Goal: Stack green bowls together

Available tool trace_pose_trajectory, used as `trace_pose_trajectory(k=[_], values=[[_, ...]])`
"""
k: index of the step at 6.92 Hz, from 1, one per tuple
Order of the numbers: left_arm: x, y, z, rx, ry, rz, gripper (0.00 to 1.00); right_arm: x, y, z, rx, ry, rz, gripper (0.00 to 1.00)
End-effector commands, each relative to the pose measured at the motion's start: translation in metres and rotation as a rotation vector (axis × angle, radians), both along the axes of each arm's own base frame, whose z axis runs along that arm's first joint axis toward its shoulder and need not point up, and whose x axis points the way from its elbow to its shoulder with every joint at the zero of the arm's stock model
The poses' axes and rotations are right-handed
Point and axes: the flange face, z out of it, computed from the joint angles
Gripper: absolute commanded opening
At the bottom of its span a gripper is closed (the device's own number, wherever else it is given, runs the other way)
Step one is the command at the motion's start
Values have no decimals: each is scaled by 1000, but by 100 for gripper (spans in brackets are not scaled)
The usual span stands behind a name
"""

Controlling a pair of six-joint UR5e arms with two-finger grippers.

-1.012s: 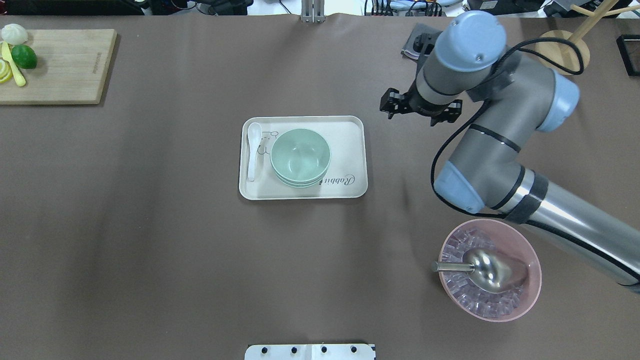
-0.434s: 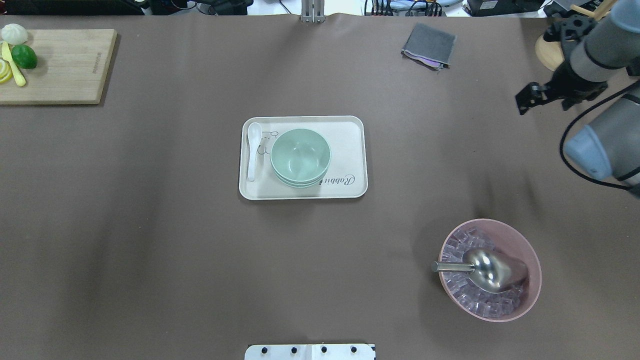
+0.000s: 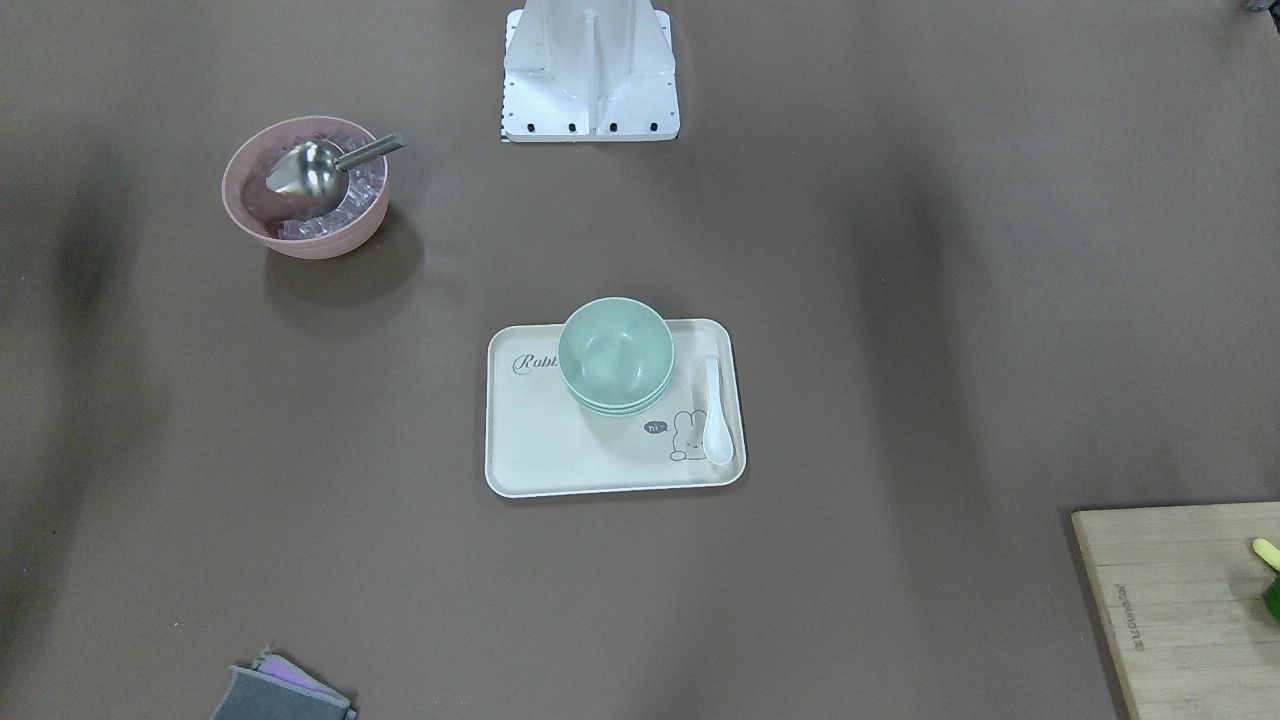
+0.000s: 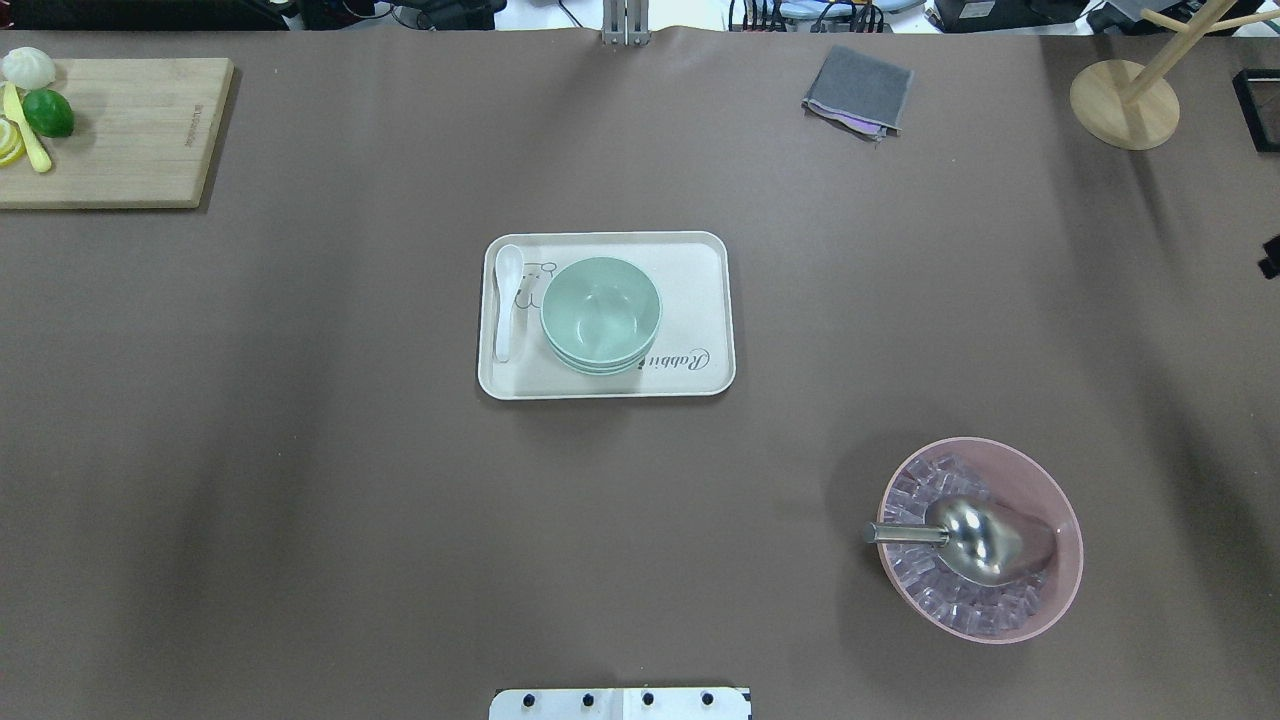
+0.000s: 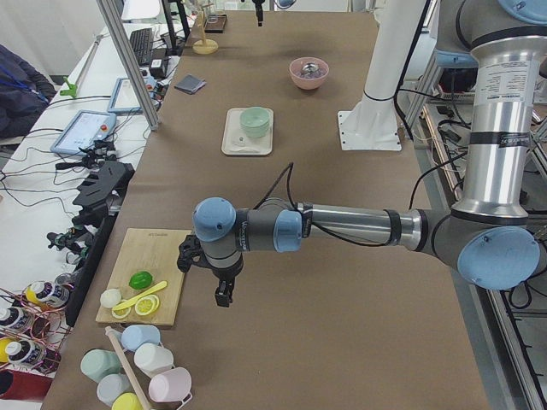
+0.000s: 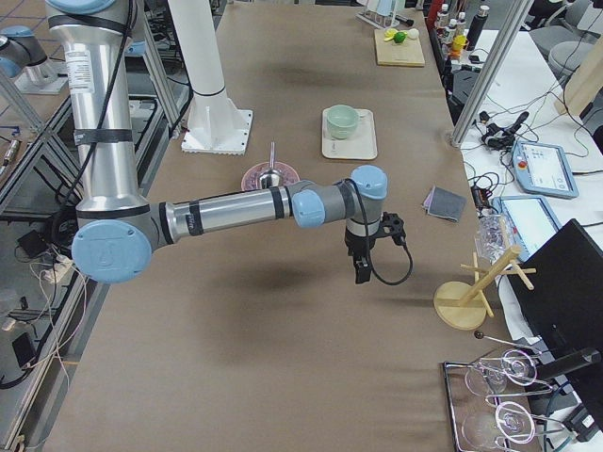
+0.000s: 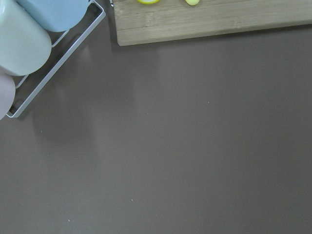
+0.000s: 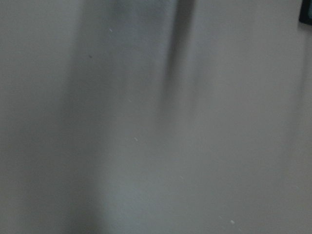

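Observation:
The green bowls [image 4: 600,312] sit nested in one stack on the cream tray [image 4: 700,300] at the table's middle; the stack also shows in the front view [image 3: 615,350]. My left gripper [image 5: 222,295] hangs over bare table beside the cutting board, far from the bowls, and I cannot tell whether it is open. My right gripper [image 6: 361,273] hangs over bare table near the wooden stand, also far from the bowls, and I cannot tell its state. Only a dark sliver of the right gripper [image 4: 1270,256] shows at the overhead view's right edge.
A white spoon [image 4: 507,300] lies on the tray. A pink bowl [image 4: 1060,520] with ice and a metal scoop [image 4: 975,540] stands front right. A grey cloth [image 4: 858,90], a wooden stand [image 4: 1124,105] and a cutting board [image 4: 130,130] with fruit lie at the back.
My right arm has swung away from beside the tray to the right and left the overhead view. The bowl stack has not moved.

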Motion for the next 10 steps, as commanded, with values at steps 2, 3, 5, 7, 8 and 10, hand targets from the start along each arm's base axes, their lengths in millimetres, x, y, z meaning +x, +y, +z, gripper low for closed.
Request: trace_pose_trajectory(k=[2,3,5,7,8,10], values=[[0,7,6,-9,0,5,98,76,109,91,-57,22,37,100],[-1,8,9,-15,-3,3,98,77,122,104,-74,28,41,100],[-1,8,7,-13,-9,3,98,80,124,110,-87,23,50,100],[-1,8,8,-14,-11,3,98,79,122,104,-78,17,54,100],[-2,8,7,-13,-9,2,98,79,121,104,-78,18,54,100],[-2,9,10,-19,-9,2,98,79,122,109,-89,16,54,100]])
